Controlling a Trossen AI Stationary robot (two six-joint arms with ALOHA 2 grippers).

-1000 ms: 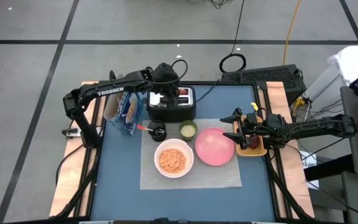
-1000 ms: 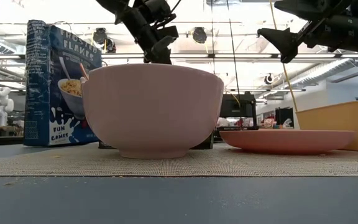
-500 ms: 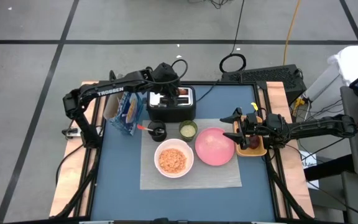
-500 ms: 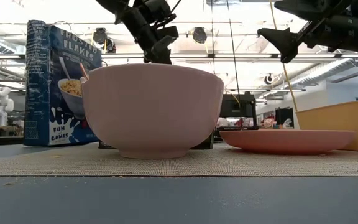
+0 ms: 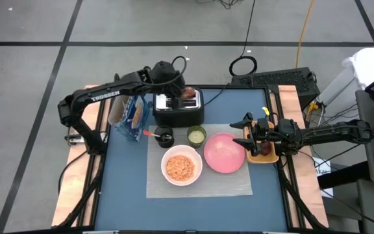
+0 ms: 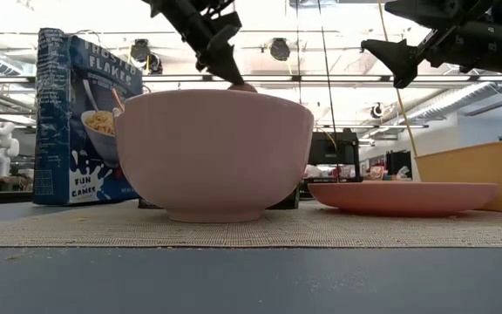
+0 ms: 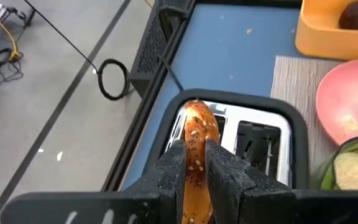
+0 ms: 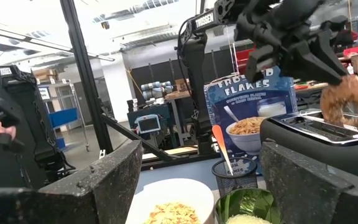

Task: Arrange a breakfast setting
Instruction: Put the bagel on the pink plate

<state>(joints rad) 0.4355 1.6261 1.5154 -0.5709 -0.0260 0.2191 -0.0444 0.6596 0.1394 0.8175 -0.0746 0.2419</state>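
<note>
My left gripper [image 5: 182,90] is above the black-and-silver toaster [image 5: 178,109] at the table's far side, shut on a seeded bagel [image 7: 197,130]. The grey mat [image 5: 200,185] carries the white bowl [image 5: 181,166] of cereal, the pink plate [image 5: 224,153], the green cup [image 5: 197,135] and the black cup [image 5: 165,138] with the red-handled spoon [image 5: 149,133]. The blue cereal box [image 5: 130,116] stands left of the toaster. My right gripper [image 5: 240,132] hovers open and empty over the plate's right edge. My left gripper pinches the bagel's ring [image 7: 196,163] between its two fingers [image 7: 168,169], one on each flat face. The fingers slant down from the far left. The bagel stands on edge over the toaster's far slot [image 7: 213,115]; whether it is clear of the slot I cannot tell.
An orange tray [image 5: 265,156] with a dark brown item lies at the mat's right edge, under my right arm. The toaster's cord runs off the far edge. Bare blue table shows near the front edge [image 5: 193,211].
My left gripper has tipped and risen a little above the toaster. The bagel has come up with it and now shows above the bowl's rim in the low view.
</note>
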